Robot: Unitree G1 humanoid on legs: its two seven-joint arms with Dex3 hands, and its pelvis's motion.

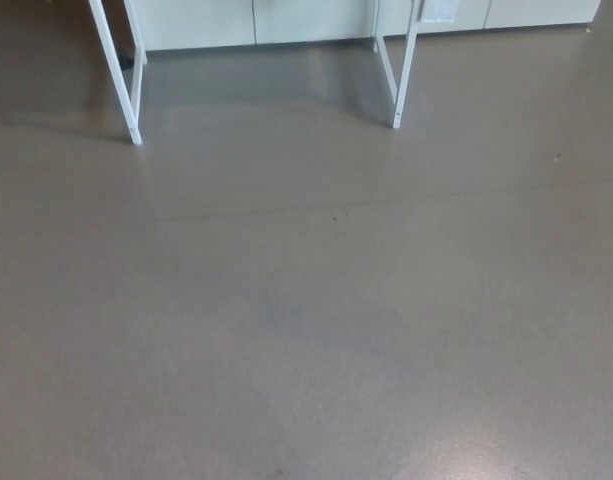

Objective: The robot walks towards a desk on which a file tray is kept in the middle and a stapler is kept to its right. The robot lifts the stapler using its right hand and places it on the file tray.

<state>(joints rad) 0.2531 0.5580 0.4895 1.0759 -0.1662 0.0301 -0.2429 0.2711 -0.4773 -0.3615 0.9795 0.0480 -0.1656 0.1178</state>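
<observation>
Neither the file tray nor the stapler shows in the head view. Of the desk, only its white metal legs appear at the top: a left leg frame (121, 75) and a right leg frame (398, 70). The desk top is cut off above the picture. Neither of my hands is in the picture.
Grey-brown smooth floor (306, 300) fills nearly the whole view. Behind the desk legs runs a pale wall or cabinet front (256, 22) with a dark base strip. A faint seam crosses the floor around mid-height.
</observation>
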